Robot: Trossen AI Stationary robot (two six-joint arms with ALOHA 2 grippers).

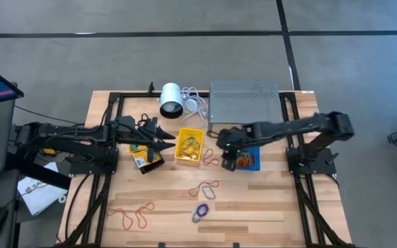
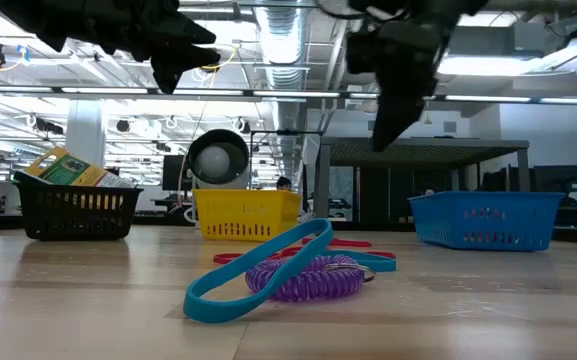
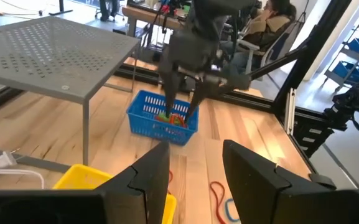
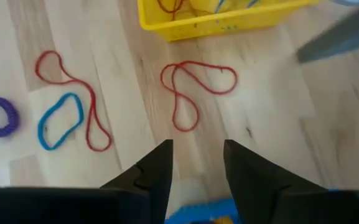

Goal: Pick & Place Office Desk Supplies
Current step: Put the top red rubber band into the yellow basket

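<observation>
Holding red bands, yellow bin (image 1: 189, 147), blue bin (image 1: 248, 159) with colourful bits under right gripper (image 1: 228, 164), jaws apart, left gripper (image 1: 168, 142) jaws apart, black bin (image 2: 76, 211) with packets.

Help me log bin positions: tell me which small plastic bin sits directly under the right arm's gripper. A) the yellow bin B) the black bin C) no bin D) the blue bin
D: in the high view the right gripper hangs over the blue bin, and the left wrist view shows its fingers above that same bin.
</observation>
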